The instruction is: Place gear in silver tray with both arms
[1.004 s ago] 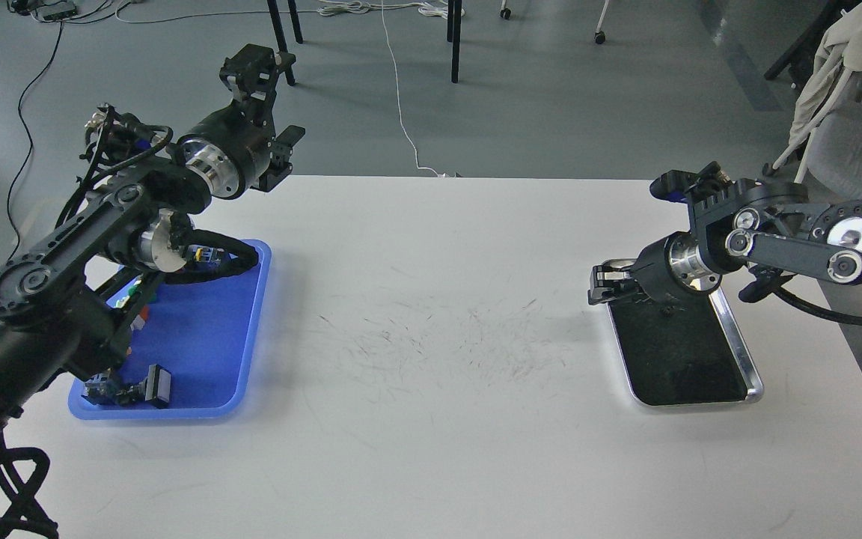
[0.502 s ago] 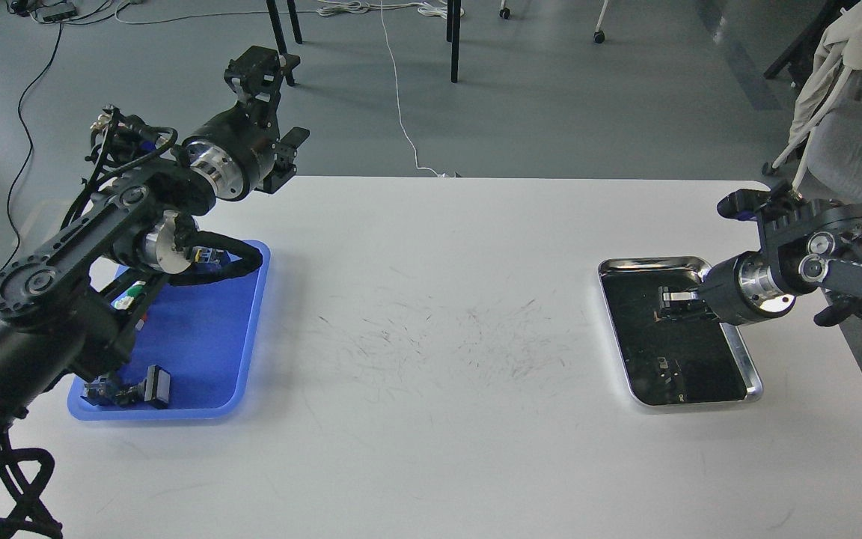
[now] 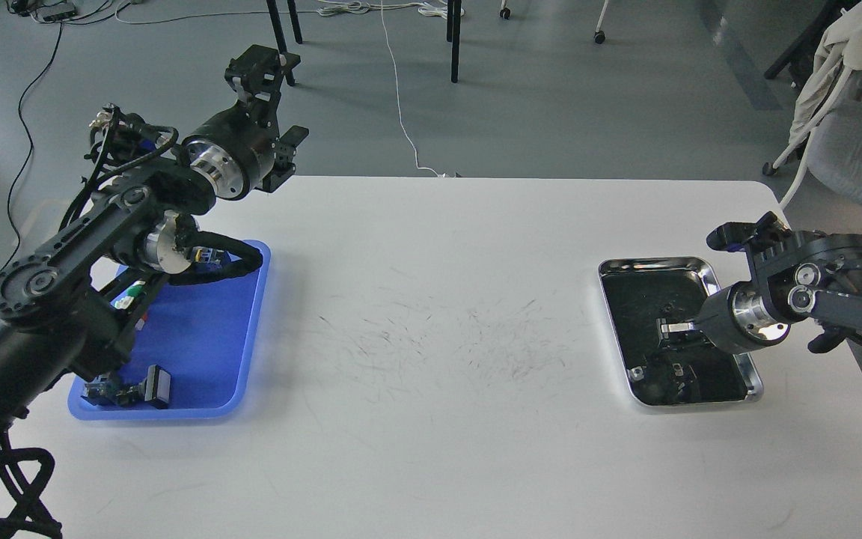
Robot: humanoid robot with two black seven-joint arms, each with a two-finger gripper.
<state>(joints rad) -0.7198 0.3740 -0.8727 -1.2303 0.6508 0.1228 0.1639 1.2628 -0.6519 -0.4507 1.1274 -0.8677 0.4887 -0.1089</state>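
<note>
The silver tray [image 3: 751, 372] lies on the white table at the right. My right gripper [image 3: 669, 335] hangs low over the middle of the tray's dark bottom, pointing left; it is dark against the mirror surface and its fingers cannot be told apart. A small pale speck [image 3: 634, 372] shows in the tray's near left corner; I cannot tell whether it is the gear or a reflection. My left gripper [image 3: 275, 103] is raised above the table's far left edge, behind the blue tray, with its fingers spread and nothing between them.
A blue plastic tray [image 3: 206, 352] lies at the left with several small parts [image 3: 132, 391] in its near corner, partly hidden by my left arm. The table's middle shows scratch marks. A chair with cloth [image 3: 850, 112] stands at the far right.
My right arm has pulled back to the right and nearer; its gripper went from the tray's far left corner to over the tray's middle. The left arm barely moved.
</note>
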